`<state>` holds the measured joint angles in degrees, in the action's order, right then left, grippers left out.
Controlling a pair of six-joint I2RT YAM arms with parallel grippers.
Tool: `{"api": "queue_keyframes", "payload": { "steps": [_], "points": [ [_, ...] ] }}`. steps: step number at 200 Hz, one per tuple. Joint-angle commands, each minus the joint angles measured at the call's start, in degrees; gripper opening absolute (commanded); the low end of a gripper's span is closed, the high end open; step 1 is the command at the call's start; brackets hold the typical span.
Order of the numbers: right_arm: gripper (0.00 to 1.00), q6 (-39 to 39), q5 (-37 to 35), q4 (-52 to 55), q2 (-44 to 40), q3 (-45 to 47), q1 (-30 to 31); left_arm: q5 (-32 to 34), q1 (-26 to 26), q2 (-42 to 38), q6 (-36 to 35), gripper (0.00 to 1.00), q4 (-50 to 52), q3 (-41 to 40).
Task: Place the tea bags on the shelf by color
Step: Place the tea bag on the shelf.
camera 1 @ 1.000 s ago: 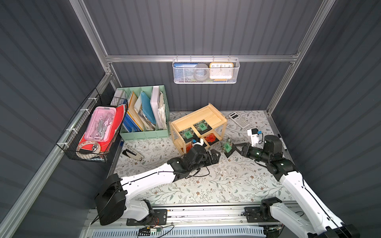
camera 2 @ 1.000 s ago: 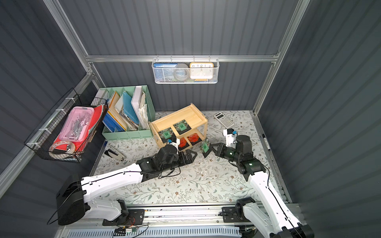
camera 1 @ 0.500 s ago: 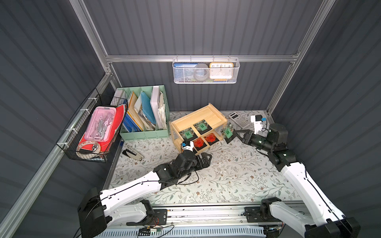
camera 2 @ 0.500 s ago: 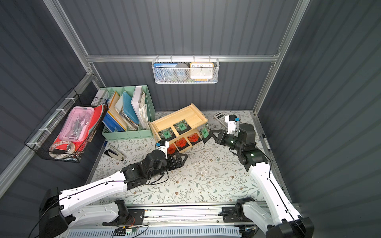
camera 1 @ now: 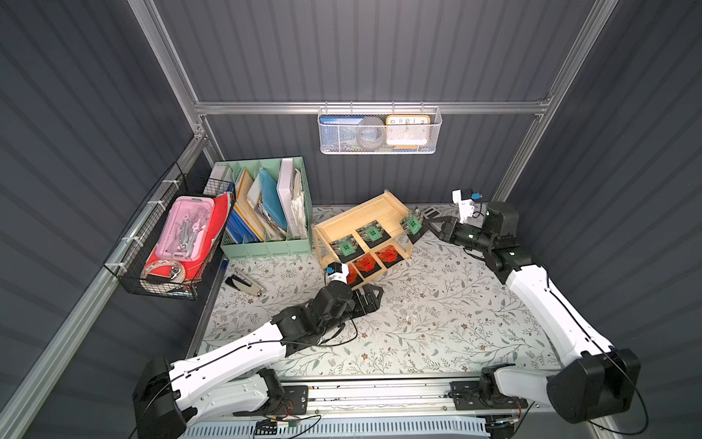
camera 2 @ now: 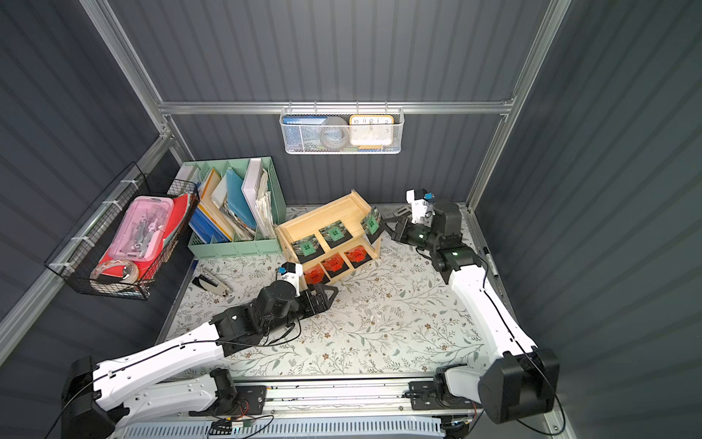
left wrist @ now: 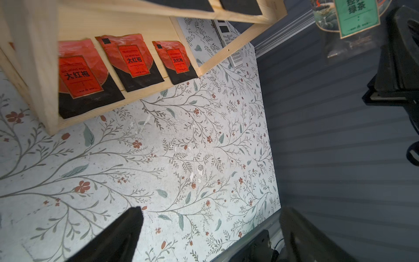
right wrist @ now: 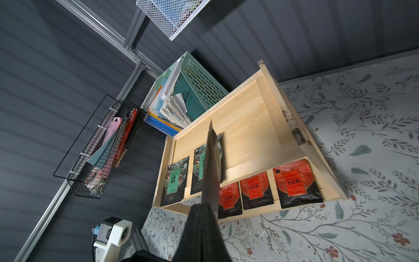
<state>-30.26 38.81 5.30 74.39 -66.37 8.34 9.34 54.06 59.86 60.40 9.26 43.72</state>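
At the right end of the shelf's (camera 1: 381, 208) upper tier: green tea bag (camera 1: 411, 225) held on edge.
Right claw (camera 1: 422, 225) pinches it, long axis pointing over the tier; two green bags (camera 1: 345, 247) lie flat above, three red bags (camera 1: 386, 255) below; left claw (camera 1: 374, 298) gapes empty.

Grn tea bag (camera 1: 411, 224) (in right claw)

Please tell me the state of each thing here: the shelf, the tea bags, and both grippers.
Shelf: standing on the table, five bags on it.
Green tea bags: two, lying flat on the upper tier.
Third green tea bag: held on edge at the upper tier's end, not laid down.
Red tea bags: three, lying flat on the lower tier.
Left gripper: open, empty.
Right gripper: shut on the third green tea bag.
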Motion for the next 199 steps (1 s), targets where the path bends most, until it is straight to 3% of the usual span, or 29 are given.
{"api": "queue_keyframes", "payload": {
  "steps": [1,199],
  "points": [
    [0.0,2.1,1.7,-0.8,2.5,-3.1,-0.1,1.0,0.2,-1.1,0.8,1.0,2.8,-0.6],
    [0.0,2.7,3.0,-2.1,19.7,-14.8,2.9,2.5,0.2,-3.7,3.3,1.0,6.1,-0.9]
  ]
}}
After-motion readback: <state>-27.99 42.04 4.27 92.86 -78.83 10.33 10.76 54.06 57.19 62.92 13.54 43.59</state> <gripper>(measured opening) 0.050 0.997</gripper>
